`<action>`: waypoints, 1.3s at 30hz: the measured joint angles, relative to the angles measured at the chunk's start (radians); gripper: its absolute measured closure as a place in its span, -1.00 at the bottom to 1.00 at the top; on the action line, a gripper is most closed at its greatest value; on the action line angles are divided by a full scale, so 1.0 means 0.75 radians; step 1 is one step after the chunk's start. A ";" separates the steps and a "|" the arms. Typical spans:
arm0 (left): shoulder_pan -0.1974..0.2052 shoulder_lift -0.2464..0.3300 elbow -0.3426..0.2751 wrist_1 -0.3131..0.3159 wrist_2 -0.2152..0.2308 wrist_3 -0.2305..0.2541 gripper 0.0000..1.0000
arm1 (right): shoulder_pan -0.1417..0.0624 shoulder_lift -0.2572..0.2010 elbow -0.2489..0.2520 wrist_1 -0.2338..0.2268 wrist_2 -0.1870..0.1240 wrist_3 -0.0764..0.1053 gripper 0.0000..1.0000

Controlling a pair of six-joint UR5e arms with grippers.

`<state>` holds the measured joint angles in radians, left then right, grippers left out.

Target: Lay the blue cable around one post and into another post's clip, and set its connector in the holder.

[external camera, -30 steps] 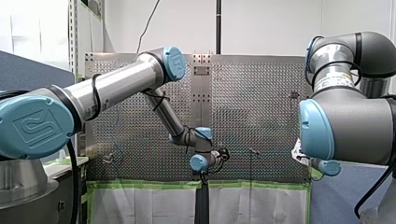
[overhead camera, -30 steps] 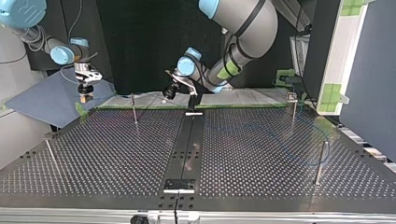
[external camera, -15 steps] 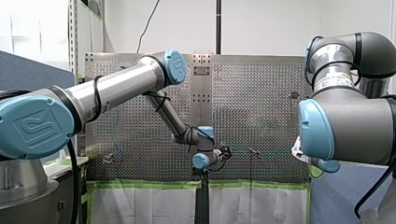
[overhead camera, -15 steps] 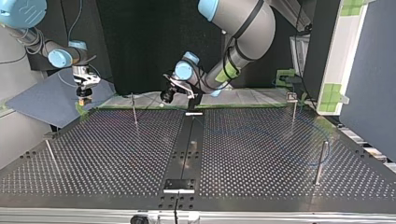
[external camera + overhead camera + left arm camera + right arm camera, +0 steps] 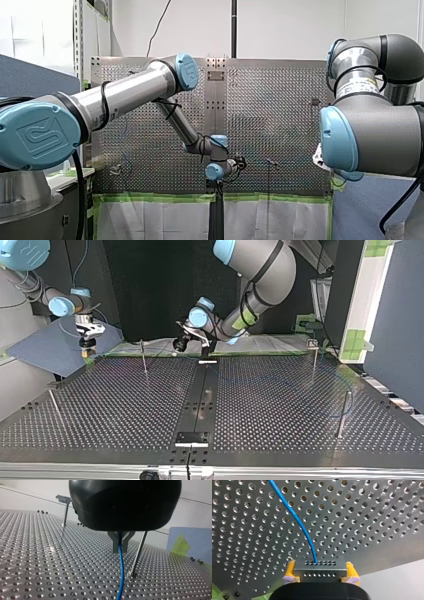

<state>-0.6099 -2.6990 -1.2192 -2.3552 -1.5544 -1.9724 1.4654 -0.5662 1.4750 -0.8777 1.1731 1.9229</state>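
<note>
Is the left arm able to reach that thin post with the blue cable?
Probably yes. The left fingers pinch the blue cable, and the thin post stands just beside it, with nothing between them.

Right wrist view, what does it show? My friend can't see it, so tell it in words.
The right gripper's yellow-padded jaws are shut on a grey connector. A blue cable runs out of the connector and curves away over the holey metal table.
</note>
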 joint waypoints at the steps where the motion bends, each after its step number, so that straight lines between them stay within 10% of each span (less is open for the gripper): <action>1: 0.002 0.000 0.000 -0.001 0.001 -0.001 0.98 | 0.000 0.000 -0.001 0.001 0.000 0.000 1.00; 11: 0.004 0.000 -0.002 -0.010 0.010 0.013 0.98 | 0.000 0.001 -0.004 0.019 0.000 -0.011 1.00; 14: -0.001 0.000 -0.002 -0.028 0.012 0.035 0.44 | 0.002 0.001 -0.004 0.034 0.003 -0.023 1.00; 16: -0.007 0.001 -0.002 -0.038 0.013 0.056 -0.42 | 0.004 0.001 -0.004 0.044 0.004 -0.031 1.00; 19: -0.014 0.001 -0.002 -0.044 0.014 0.088 -1.00 | 0.007 0.001 -0.004 0.050 0.005 -0.037 1.00; 39: -0.065 0.004 -0.007 -0.148 0.143 0.278 -1.00 | 0.033 0.002 -0.004 0.068 0.009 -0.056 1.00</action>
<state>-0.6587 -2.6958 -1.2245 -2.4664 -1.4474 -1.7638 1.4902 -0.5647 1.4719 -0.8270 1.1798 1.8811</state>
